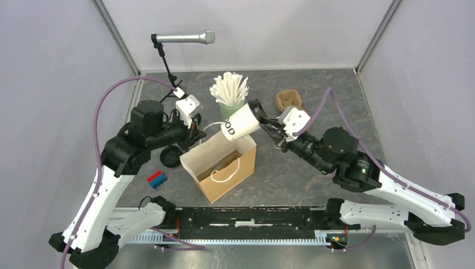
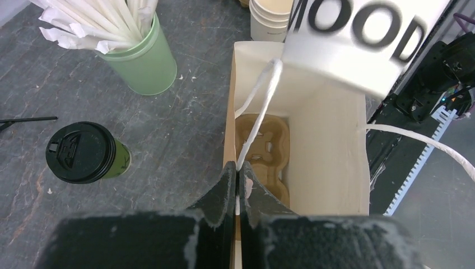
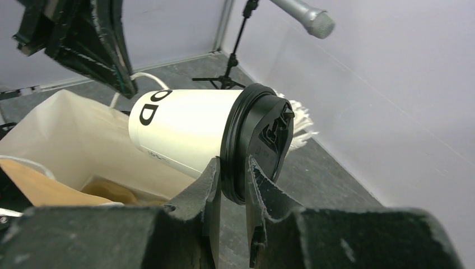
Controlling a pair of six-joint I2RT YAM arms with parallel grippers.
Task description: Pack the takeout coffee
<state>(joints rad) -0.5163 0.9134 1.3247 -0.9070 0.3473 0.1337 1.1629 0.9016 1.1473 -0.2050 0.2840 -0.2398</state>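
Right gripper [image 3: 232, 168] sits closest to my lens, clamped on the white cup [image 3: 185, 131] at its black lid [image 3: 263, 140]. I see the cup tilted over the paper bag [image 1: 232, 188] mouth's one o'clock corner. Left gripper [image 2: 238, 176] pinches the bag's cord handle [image 2: 260, 106]. Olive-green cup [image 2: 89, 154] stands at the bag's eleven o'clock.

Top view high, looking down; wrist views close, oblique; all share bag [image 1: 232, 185], white cup [image 1: 240, 124].

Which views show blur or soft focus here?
Top external: sharp, evenly lit. Left wrist: white cup near the lens blurs, left fingers soft, paper bag inside crisp. Right wrist: right fingers soft, black lid sharp.
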